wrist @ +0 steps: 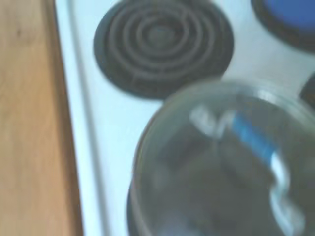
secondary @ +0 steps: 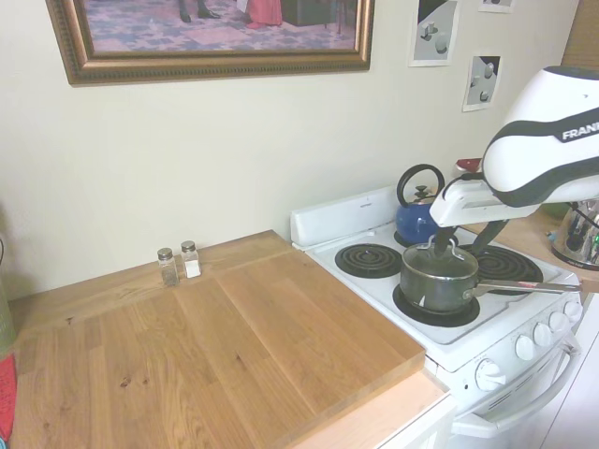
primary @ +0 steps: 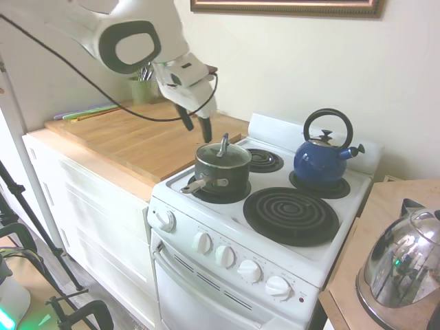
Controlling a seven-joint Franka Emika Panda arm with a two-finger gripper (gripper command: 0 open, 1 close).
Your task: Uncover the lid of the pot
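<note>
The pot (primary: 221, 175) is a small dark saucepan on the stove's front-left burner, its long silvery handle pointing toward the stove's front edge. The lid (primary: 223, 154), clear glass with a metal rim, sits on it, and its silvery loop handle (primary: 224, 144) sticks up. My gripper (primary: 196, 126) hangs open just above and behind the lid's edge on the counter side, holding nothing. From the other side, the pot (secondary: 438, 277) sits under the gripper (secondary: 461, 241). The wrist view shows the lid (wrist: 221, 167) blurred and close.
A blue kettle (primary: 323, 157) stands on the back-right burner. A shiny steel kettle (primary: 405, 265) sits on the side table to the right. The wooden countertop (primary: 130, 141) lies left of the stove, with two shakers (secondary: 180, 264) by the wall. Stove knobs (primary: 223, 256) line the front.
</note>
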